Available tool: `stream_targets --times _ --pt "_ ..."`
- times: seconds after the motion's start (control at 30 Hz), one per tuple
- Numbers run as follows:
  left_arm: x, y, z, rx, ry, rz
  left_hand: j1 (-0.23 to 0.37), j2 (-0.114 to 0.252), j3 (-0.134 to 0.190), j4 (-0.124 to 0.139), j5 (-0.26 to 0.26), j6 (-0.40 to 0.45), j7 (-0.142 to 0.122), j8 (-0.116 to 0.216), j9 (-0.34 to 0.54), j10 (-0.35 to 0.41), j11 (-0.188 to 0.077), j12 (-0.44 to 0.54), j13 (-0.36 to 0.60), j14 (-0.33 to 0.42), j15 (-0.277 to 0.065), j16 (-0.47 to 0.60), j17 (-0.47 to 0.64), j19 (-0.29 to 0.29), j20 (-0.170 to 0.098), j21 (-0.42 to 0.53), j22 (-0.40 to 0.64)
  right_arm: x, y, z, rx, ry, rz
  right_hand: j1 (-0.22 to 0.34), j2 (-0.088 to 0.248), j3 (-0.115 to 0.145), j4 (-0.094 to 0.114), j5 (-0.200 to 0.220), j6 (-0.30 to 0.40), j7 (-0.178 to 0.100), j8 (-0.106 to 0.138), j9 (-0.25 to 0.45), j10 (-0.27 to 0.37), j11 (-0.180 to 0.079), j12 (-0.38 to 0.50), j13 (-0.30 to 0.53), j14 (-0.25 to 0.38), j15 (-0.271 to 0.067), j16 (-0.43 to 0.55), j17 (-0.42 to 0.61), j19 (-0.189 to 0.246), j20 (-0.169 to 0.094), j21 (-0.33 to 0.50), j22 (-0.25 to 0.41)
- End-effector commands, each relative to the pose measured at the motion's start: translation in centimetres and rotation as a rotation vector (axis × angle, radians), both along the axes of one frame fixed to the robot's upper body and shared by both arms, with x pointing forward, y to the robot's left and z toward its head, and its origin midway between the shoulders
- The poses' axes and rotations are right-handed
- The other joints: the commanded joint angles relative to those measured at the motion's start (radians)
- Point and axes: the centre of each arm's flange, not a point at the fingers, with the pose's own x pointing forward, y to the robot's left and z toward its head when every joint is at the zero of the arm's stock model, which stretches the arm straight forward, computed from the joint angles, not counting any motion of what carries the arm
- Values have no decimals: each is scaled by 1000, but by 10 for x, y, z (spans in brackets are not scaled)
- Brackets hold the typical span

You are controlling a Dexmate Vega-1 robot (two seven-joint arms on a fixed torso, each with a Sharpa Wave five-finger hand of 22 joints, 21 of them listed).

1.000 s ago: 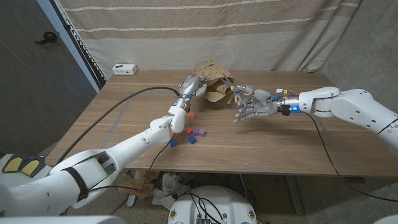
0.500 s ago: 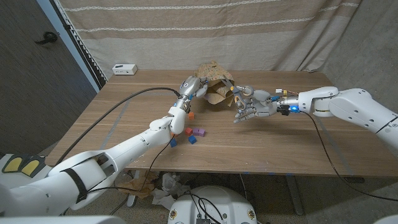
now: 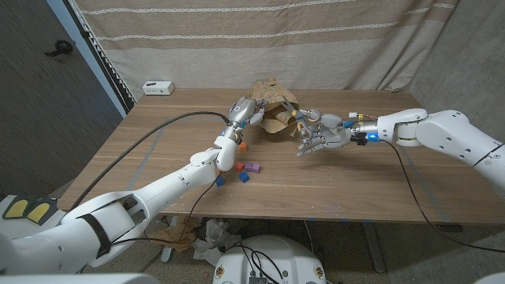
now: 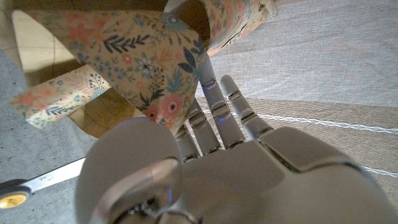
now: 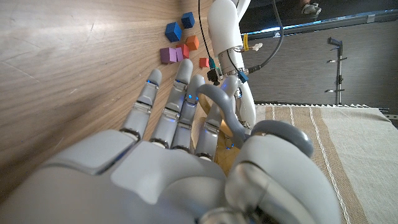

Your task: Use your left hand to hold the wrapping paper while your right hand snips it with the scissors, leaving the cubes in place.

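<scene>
The paper [image 3: 270, 106] lies crumpled at the table's [image 3: 331, 185] far middle, beyond the cubes [image 3: 241, 167] that sit near the left arm. The left hand [image 3: 245, 110] grips the paper's left edge and holds it steady. The right hand [image 3: 316, 132] is just right of the paper, holding the scissors [image 3: 301, 120] by their grey handle, blades toward the sheet, so the cut runs leftward. The left wrist view shows the paper's floral face [image 4: 134, 59] and a blade [image 4: 46, 180] beside it; whether the blades are parted is unclear.
</scene>
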Motion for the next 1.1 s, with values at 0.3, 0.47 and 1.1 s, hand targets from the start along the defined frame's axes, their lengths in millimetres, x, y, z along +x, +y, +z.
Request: stream_targets --times 0.3,0.47,1.1 --pt "-3 -1 -9 11 -4 8 10 5 -5 -1 3 15 -3 -5 3 16 -9 -9 4 0 -107 1 3 -5 -25 17 -4 7 -5 -2 -22 17 -21 -3 7 -3 -4 -2 -171 176 -10 0 -3 -1 26 0 -1 -50 -6 -1 6 3 -5 0" --pt "-2 3 -7 -8 -6 23 11 5 -6 -1 3 19 -2 -7 1 19 -10 -10 5 -1 -107 -1 1 -6 -25 21 -7 5 -4 0 -19 12 -15 -3 8 -3 -4 -3 -169 177 -10 0 -4 -1 27 -1 1 -50 -6 -2 6 3 -6 0" --pt "-5 7 -10 -15 -28 28 11 6 -5 1 4 10 -2 -12 8 13 -9 -19 9 -8 -107 -4 1 -9 -24 30 -14 3 -7 -2 -36 23 -29 -4 9 -4 -6 -4 -169 181 -16 1 -7 4 32 -3 -1 -46 -9 -2 13 7 -9 0"
